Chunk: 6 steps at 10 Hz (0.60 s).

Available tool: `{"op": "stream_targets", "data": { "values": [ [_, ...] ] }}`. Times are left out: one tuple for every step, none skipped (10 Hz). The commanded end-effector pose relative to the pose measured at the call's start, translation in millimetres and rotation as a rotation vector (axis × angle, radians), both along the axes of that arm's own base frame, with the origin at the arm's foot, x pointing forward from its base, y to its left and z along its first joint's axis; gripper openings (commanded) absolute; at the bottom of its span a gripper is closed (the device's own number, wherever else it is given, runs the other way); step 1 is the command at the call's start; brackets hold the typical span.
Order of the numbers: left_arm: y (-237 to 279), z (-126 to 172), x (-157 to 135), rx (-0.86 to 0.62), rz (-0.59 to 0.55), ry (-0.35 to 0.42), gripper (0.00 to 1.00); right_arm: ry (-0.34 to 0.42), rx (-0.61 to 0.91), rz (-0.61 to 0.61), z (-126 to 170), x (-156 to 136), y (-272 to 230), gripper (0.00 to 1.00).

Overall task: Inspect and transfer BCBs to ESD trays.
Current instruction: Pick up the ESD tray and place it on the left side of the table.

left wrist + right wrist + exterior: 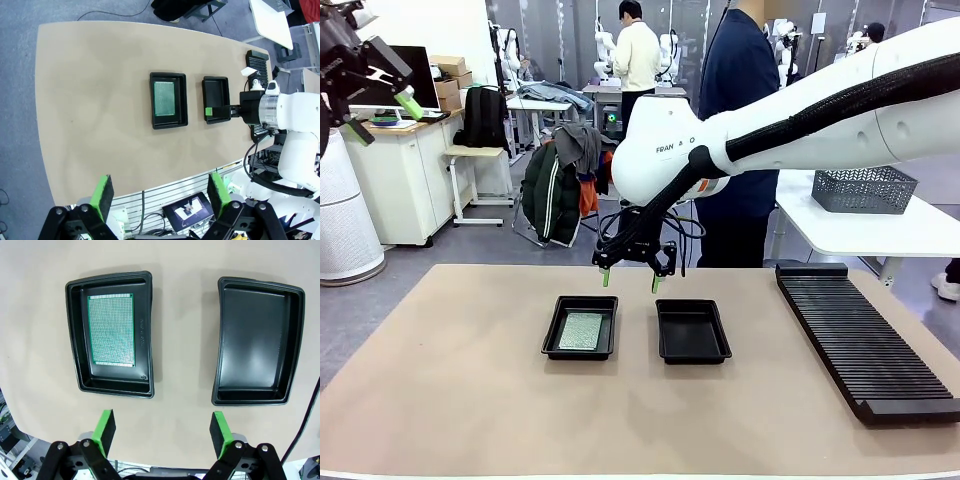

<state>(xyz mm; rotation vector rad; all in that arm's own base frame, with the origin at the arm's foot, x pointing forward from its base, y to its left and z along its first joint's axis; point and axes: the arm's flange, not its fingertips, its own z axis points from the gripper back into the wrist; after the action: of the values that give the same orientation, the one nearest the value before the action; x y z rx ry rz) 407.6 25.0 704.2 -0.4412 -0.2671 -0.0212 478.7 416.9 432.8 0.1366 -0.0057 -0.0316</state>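
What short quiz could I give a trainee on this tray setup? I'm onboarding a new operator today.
1. How many BCBs lie in the ESD trays?
2. True or false: the right gripper is shut on a board.
3. The empty tray is: A on the robot's left; B on the robot's right; C stacked on the other tray.
Key: 1 one; 2 false, its jaws stand open; 3 B.
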Motion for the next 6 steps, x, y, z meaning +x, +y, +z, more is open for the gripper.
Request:
{"op": "stream_targets", "data": {
  "values": [
    [-23,-14,4,0.051,-0.009,-0.040,1.00,0.001,0.009,-0.004,0,-1,0,1.00],
    [-34,-24,7,0.057,-0.013,-0.031,1.00,0.001,0.009,-0.004,0,-1,0,1.00],
    [-44,-38,10,0.073,-0.011,-0.022,1.00,0.000,0.000,0.000,0,0,0,1.00],
    [-58,-56,13,0.071,-0.012,-0.006,1.00,-0.008,0.047,-0.008,12,-11,-26,1.00],
    [-73,-75,14,0.078,-0.016,0.020,1.00,-0.007,0.119,-0.002,19,-17,-51,1.00],
    [-87,-92,15,0.092,-0.014,0.034,1.00,-0.002,0.171,-0.006,23,-22,-74,1.00]
  ]
}}
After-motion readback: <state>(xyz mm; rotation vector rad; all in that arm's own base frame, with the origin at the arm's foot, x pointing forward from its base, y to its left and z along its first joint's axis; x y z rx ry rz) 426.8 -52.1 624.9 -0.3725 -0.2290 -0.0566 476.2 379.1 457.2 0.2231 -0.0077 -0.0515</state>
